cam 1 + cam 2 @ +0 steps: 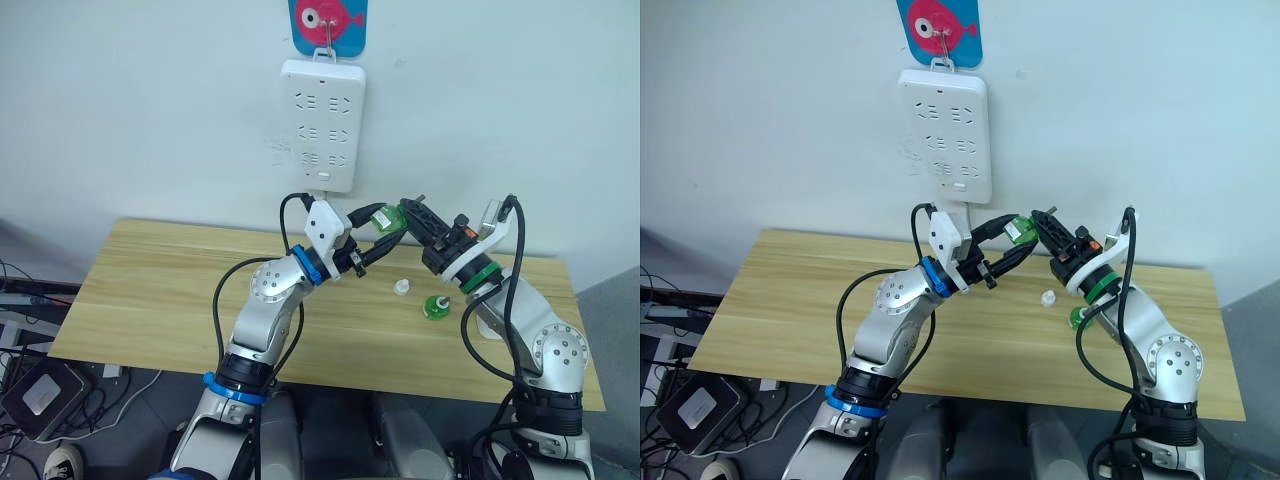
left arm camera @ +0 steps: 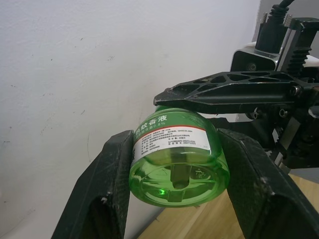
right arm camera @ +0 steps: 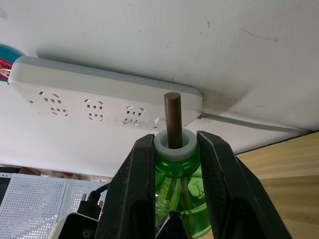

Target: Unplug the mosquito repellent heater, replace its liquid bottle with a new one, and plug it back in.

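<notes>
You have a wooden table (image 1: 150, 290) against a white wall, and the strip (image 1: 322, 125) hanging above it has every socket bare, so the heater is unplugged. I cannot tell where the heater lies; nothing on the visible tabletop reads clearly as it, and it may sit behind your right arm.

Both arms meet in the air over the far edge of the table, just below the strip. Your left claw (image 1: 385, 228) is clamped across the body of a green bottle (image 2: 174, 159), label up, one finger on each side. Your right claw (image 1: 412, 212) pinches the same bottle at its white neck, with the dark wick (image 3: 173, 117) standing bare out of it. A second bottle (image 1: 436, 307) stands on the table near your right arm, and a small white cap (image 1: 402, 288) lies just beside it.

By my reading you are in the swap step, with a bottle uncapped and held two-handed. Which bottle is the fresh one I cannot say. Next you need one claw free, so let one side release while the other keeps the bottle upright, then find the heater and feed the wick straight into its hole without bending it
</notes>
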Controlling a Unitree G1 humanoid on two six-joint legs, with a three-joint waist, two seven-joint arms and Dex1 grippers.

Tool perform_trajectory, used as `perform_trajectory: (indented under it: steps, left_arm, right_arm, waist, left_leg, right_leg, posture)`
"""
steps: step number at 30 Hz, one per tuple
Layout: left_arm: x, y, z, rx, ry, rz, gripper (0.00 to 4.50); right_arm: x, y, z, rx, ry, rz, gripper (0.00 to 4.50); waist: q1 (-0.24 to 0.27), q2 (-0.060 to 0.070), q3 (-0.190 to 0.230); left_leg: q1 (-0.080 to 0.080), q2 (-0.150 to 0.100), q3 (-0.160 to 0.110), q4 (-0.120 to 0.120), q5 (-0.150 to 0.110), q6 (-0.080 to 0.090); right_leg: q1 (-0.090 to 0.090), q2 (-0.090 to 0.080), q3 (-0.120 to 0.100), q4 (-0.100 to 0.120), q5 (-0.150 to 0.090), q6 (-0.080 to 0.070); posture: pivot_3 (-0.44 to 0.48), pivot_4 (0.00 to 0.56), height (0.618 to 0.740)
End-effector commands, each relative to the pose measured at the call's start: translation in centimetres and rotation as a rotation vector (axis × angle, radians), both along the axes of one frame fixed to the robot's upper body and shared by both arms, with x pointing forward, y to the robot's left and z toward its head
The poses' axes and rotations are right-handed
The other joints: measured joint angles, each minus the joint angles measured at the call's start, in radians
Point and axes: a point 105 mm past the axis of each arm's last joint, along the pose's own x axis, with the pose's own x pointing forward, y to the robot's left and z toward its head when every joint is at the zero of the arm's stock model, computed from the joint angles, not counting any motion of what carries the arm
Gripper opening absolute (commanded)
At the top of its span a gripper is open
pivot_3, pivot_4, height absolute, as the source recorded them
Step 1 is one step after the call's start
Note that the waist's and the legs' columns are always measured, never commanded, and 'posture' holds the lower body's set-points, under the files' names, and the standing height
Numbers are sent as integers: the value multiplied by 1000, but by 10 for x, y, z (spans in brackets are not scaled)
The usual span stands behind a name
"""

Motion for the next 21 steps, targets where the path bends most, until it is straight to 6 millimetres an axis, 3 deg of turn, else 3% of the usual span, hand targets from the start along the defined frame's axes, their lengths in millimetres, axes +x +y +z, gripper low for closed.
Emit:
perform_trajectory:
  steps: [1,6,8,11,16,21]
  left_arm:
    - [-1,-2,11,-33,-28,-2,2248]
    - [-3,0,12,-38,-5,-26,2248]
    - [-6,3,12,-28,17,-58,2248]
    - [-8,15,10,-9,76,-108,2248]
    - [-10,39,4,45,127,-120,2248]
    - [-10,52,-2,61,149,-90,2248]
  right_arm:
    - [-13,10,12,-9,-63,59,1208]
    - [-15,10,11,-81,-80,79,2851]
    - [-23,8,5,-207,-94,130,3561]
    - [-33,-13,-8,-452,-83,192,4480]
    - [-30,-69,-22,-880,-30,163,4480]
    - [-7,-129,-48,-1245,114,44,4480]
  waist:
    - [0,0,0]
    - [0,0,0]
    - [0,0,0]
    - [3,1,1]
    - [1,1,1]
    - [0,1,1]
  left_leg:
    - [0,0,0,0,0,0]
    - [0,0,0,0,0,0]
    - [0,0,0,0,0,0]
    - [-1,0,0,0,0,0]
    - [0,0,0,0,0,0]
    - [0,0,1,0,0,0]
  right_leg:
    - [0,0,0,0,0,0]
    - [0,0,0,0,0,0]
    - [0,0,0,-1,0,0]
    - [0,0,0,-1,0,0]
    - [0,0,0,-2,-1,1]
    - [-1,0,1,-2,-3,5]
  posture:
    - [-64,277,740]
    - [-70,279,740]
    - [-73,281,740]
    - [-76,286,740]
    - [-86,290,740]
    - [-81,294,740]
